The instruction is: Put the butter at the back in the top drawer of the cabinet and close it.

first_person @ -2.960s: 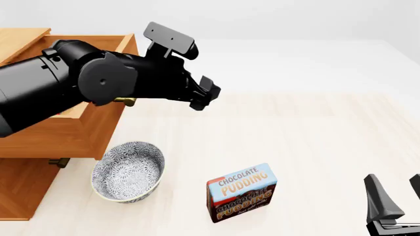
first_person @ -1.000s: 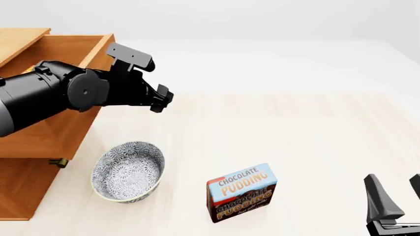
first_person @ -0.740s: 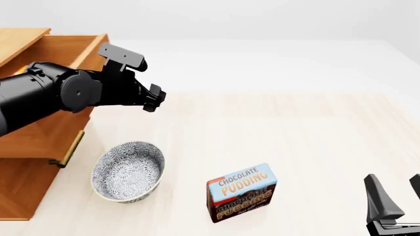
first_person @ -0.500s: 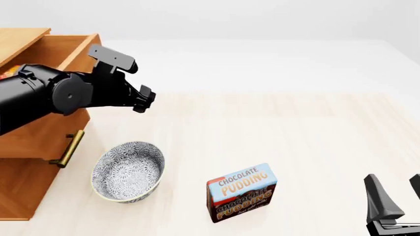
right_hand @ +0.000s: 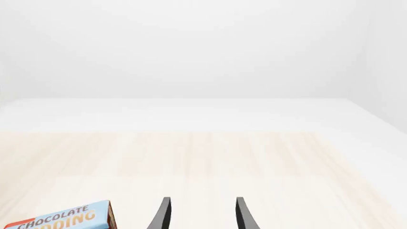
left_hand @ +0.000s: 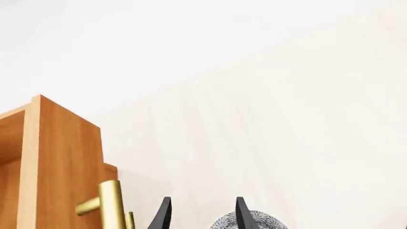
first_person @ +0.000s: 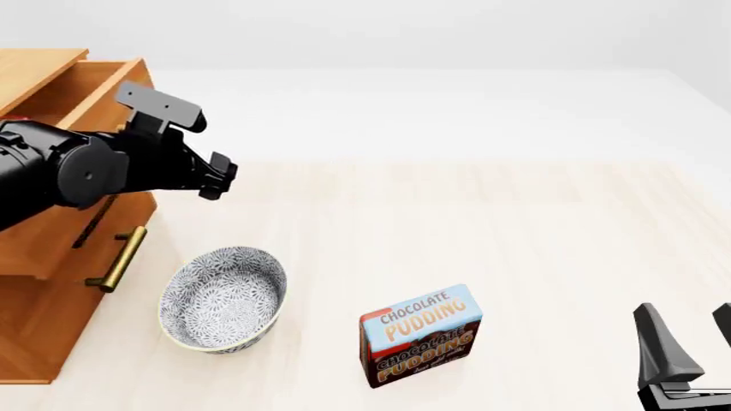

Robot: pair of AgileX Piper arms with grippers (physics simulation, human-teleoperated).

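Cabinet (first_person: 34,334): light-brown wooden unit at the left edge of the front view, standing on the pale table (first_person: 514,240); only its right part falls inside the frame.

Top drawer (first_person: 68,94): uppermost drawer, partly pulled out; its front panel projects a little past the cabinet face below it. In the left wrist view the panel edge (left_hand: 60,167) shows as a tall wooden slab.

Handle (first_person: 115,259): brass-coloured bar seen below the left arm in the front view; it appears close beside the left fingertips in the left wrist view (left_hand: 113,205).

Butter: not visible in any view; the left arm covers the drawer opening, so its place cannot be told with certainty.

Left gripper (first_person: 217,178): black, held in front of the top drawer's face, pointing toward the cabinet. Fingers (left_hand: 162,217) stand apart with a clear gap, and nothing lies between them.

Right gripper (first_person: 686,342): at the lower right corner of the front view, well apart from all objects. Its fingers (right_hand: 164,214) are spread and hold nothing.

Bowl (first_person: 222,298): patterned blue-grey bowl, upright on the table just beside the cabinet's front.

Pudding box (first_person: 420,336): blue and brown "CHOCOLATE PUDDING" box, standing on edge near the bowl; one corner enters the right wrist view (right_hand: 60,220).
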